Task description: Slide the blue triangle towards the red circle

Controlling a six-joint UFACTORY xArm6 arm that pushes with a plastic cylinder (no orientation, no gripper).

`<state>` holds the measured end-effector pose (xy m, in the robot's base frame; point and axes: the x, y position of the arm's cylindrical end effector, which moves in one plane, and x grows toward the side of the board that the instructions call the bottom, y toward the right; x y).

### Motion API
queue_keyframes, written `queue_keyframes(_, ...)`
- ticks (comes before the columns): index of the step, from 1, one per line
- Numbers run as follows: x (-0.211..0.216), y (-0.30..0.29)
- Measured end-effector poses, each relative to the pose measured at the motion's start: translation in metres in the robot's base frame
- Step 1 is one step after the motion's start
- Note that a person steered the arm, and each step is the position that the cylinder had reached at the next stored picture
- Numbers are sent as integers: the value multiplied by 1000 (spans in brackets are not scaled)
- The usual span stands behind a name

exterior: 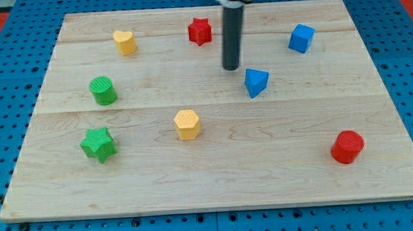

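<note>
The blue triangle [256,82] lies right of the board's middle. The red circle [347,146] stands at the lower right of the board, well apart from the triangle, down and to its right. My tip [231,67] rests on the board just up and to the left of the blue triangle, a small gap away from it. The dark rod rises from the tip to the view's top edge.
A red star [200,31] sits at the top middle, left of the rod. A blue cube [301,38] is at the top right. A yellow heart [125,42], green circle [103,90], green star [98,144] and yellow hexagon [187,123] lie on the wooden board [217,186].
</note>
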<state>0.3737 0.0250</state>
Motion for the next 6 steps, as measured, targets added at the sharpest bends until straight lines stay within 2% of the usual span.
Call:
queue_keyframes(1,41,59)
queue_keyframes(3,10,105)
queue_keyframes(4,11,142)
queue_keyframes(6,73,148)
